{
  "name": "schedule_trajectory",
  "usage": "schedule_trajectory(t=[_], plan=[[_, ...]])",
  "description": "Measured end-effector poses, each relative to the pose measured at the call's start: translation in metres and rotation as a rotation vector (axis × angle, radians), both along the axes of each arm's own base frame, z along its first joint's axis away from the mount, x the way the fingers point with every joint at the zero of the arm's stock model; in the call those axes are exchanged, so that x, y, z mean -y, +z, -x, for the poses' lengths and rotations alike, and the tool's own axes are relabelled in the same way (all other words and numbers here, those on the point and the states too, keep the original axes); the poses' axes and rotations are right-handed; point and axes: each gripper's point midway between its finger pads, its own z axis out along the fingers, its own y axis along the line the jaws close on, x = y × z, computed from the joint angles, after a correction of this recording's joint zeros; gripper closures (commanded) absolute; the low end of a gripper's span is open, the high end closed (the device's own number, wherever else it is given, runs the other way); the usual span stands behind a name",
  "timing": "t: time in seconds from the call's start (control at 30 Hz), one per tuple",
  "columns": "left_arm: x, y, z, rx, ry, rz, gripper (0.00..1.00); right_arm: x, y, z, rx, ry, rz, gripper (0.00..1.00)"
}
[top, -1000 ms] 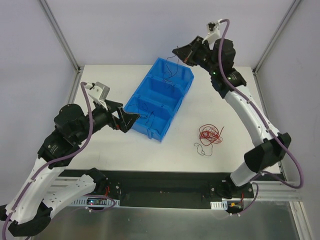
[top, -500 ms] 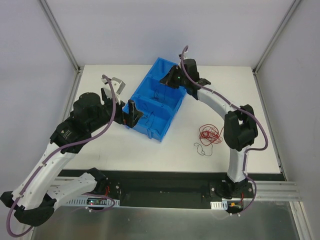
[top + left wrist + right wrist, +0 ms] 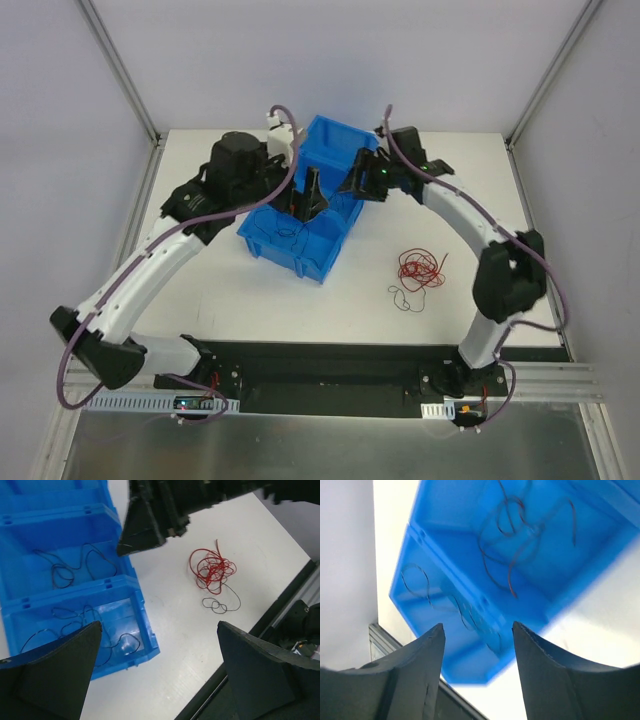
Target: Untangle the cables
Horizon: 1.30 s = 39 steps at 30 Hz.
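Left claw (image 3: 157, 627) spread wide, right claw (image 3: 477, 625) parted, both empty over blue bin (image 3: 60, 515). Black cables (image 3: 92, 555) lie apart in separate compartments. Red tangle (image 3: 212, 570) sits on tabletop (image 3: 175, 650) at bin's 4 o'clock, probably next to sort.

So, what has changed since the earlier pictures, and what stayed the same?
The left gripper swung from the near left side of the blue plastic bin to above its middle, open throughout. The right gripper came down from high over the far compartment, where it held a thin dark cable, and opened; it holds nothing now. The red cable tangle and black loop beside it stayed put.
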Motion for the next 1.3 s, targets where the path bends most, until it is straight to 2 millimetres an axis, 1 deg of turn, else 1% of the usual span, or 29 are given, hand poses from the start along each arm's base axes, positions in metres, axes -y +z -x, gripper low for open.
schedule_trajectory(t=[0.07, 0.13, 0.2, 0.27, 0.3, 0.37, 0.47, 0.53, 0.6, 0.63, 0.73, 0.8, 0.93, 1.03, 1.13, 1.3], plan=[[0.021, -0.008, -0.01, -0.053, -0.051, 0.011, 0.04, 0.033, 0.009, 0.023, 0.007, -0.028, 0.004, 0.4], [0.04, -0.021, -0.017, -0.121, -0.092, 0.027, 0.07, 0.068, 0.013, 0.054, -0.002, -0.066, 0.018, 0.39], [0.059, -0.038, -0.021, -0.216, -0.135, 0.049, 0.1, 0.1, 0.009, 0.085, -0.01, -0.11, 0.046, 0.39], [0.074, -0.054, -0.022, -0.304, -0.172, 0.064, 0.13, 0.125, -0.001, 0.117, -0.03, -0.142, 0.087, 0.39], [0.082, -0.063, -0.021, -0.367, -0.196, 0.079, 0.13, 0.134, -0.007, 0.129, -0.041, -0.152, 0.103, 0.39], [0.093, -0.077, -0.019, -0.457, -0.223, 0.097, 0.14, 0.156, -0.024, 0.159, -0.087, -0.176, 0.15, 0.39], [0.102, -0.095, -0.013, -0.572, -0.247, 0.11, 0.14, 0.18, -0.052, 0.192, -0.187, -0.211, 0.208, 0.39], [0.105, -0.098, -0.01, -0.61, -0.256, 0.12, 0.14, 0.187, -0.071, 0.208, -0.276, -0.215, 0.238, 0.39], [0.106, -0.096, -0.009, -0.622, -0.26, 0.129, 0.14, 0.19, -0.085, 0.218, -0.346, -0.212, 0.262, 0.38], [0.107, -0.094, -0.008, -0.627, -0.265, 0.135, 0.14, 0.191, -0.091, 0.221, -0.376, -0.209, 0.274, 0.37], [0.108, -0.091, -0.006, -0.643, -0.272, 0.151, 0.14, 0.191, -0.099, 0.216, -0.409, -0.206, 0.283, 0.36], [0.109, -0.09, -0.004, -0.651, -0.278, 0.156, 0.14, 0.191, -0.104, 0.21, -0.452, -0.23, 0.283, 0.36], [0.108, -0.089, -0.003, -0.653, -0.279, 0.155, 0.14, 0.19, -0.114, 0.193, -0.519, -0.335, 0.258, 0.41], [0.107, -0.088, -0.001, -0.655, -0.278, 0.152, 0.14, 0.189, -0.112, 0.181, -0.526, -0.43, 0.204, 0.42], [0.105, -0.087, 0.001, -0.652, -0.28, 0.146, 0.14, 0.192, -0.109, 0.166, -0.52, -0.528, 0.158, 0.46], [0.098, -0.088, 0.004, -0.645, -0.273, 0.113, 0.14, 0.203, -0.109, 0.155, -0.526, -0.665, 0.128, 0.51]])
